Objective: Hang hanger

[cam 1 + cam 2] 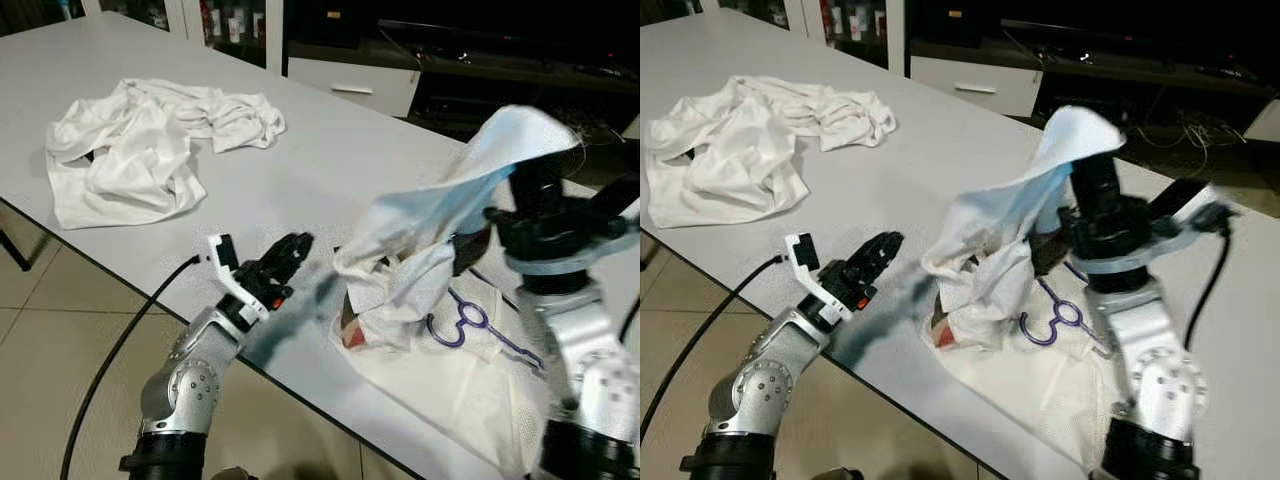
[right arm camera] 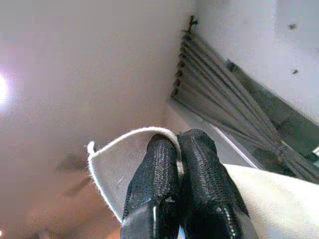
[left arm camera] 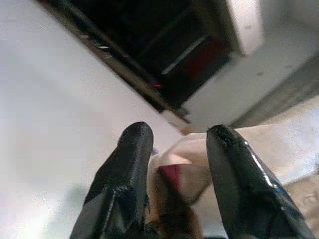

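Note:
My right gripper point(image 2: 178, 140) points upward, shut on a fold of a white garment point(image 1: 420, 240) that it holds up above the table; the cloth drapes over the gripper and down to the tabletop. A purple hanger point(image 1: 470, 320) lies flat on the table beneath, on more white cloth, one arm partly covered. My left gripper point(image 1: 295, 248) hovers open by the table's front edge, aimed at the garment's lower end, with nothing between its fingers point(image 3: 134, 149). A brown and red piece point(image 3: 172, 181) shows at that lower edge.
A second crumpled white garment point(image 1: 150, 140) lies at the far left of the grey table point(image 1: 330, 170). A black cable point(image 1: 120, 340) trails from my left arm over the tiled floor. White and dark cabinets point(image 1: 350, 85) stand behind the table.

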`<state>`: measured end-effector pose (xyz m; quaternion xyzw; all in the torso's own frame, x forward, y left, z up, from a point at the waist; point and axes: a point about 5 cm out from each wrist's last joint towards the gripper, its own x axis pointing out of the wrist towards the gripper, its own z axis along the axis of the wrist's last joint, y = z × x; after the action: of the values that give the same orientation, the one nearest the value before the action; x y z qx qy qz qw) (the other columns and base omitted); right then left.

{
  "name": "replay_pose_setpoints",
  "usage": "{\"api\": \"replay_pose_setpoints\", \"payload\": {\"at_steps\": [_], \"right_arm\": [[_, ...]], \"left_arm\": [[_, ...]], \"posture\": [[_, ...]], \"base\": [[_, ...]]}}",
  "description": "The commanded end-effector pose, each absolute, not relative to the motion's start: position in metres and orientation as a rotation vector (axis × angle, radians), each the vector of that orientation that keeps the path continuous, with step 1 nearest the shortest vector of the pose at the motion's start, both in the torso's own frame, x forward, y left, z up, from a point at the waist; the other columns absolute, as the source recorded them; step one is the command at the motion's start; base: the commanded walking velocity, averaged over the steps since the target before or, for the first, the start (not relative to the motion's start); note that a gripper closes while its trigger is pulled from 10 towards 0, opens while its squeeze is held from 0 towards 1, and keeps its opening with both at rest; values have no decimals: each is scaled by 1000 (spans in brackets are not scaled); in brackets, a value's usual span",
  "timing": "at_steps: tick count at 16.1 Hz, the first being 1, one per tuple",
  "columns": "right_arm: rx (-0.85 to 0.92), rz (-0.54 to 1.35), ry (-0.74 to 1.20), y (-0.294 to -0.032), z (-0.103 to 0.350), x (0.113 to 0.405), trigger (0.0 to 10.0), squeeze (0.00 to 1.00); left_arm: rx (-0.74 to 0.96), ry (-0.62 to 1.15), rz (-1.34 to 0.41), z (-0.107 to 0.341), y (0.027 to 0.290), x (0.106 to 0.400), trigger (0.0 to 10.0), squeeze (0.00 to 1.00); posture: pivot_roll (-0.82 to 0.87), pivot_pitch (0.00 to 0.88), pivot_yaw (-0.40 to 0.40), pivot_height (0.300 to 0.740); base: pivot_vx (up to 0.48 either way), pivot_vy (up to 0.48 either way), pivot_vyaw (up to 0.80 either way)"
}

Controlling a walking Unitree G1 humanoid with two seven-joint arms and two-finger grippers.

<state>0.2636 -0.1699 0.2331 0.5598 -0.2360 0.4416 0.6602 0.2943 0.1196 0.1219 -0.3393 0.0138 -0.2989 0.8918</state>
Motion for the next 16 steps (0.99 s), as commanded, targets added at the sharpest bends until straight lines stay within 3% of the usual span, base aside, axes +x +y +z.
{"api": "replay_pose_setpoints", "payload": {"at_steps": [1,6,7,11,12,13,16], "right_arm": [[1274,986,-554,-170,231,266,0,0],[1305,956,-536,-150,221,282,0,0],[1306,962,-540,-149,222,282,0,0],[1334,1022,-584,-145,233,278,0,0],[1342,1039,-593,-143,236,275,0,0],[1352,1070,-605,-140,241,272,0,0],[1367,1122,-620,-135,248,266,0,0]], "left_arm": [[-709,44,-627,122,115,295,10000,0],[-791,59,-748,122,98,283,10000,0],[-777,63,-758,121,97,282,10000,1000],[-485,111,-709,102,98,282,10000,1000],[-487,114,-710,102,97,283,10000,294],[-486,114,-714,102,96,284,10000,0],[-498,104,-722,103,91,286,10000,0]], "posture": [[56,69,-67,740],[57,69,-65,740],[57,70,-64,740],[58,66,-70,740],[56,64,-69,740],[54,63,-69,740],[49,64,-68,740]], "base": [[0,0,0],[0,0,0],[0,0,0],[0,0,0],[0,0,0],[0,0,0],[0,0,0]]}}
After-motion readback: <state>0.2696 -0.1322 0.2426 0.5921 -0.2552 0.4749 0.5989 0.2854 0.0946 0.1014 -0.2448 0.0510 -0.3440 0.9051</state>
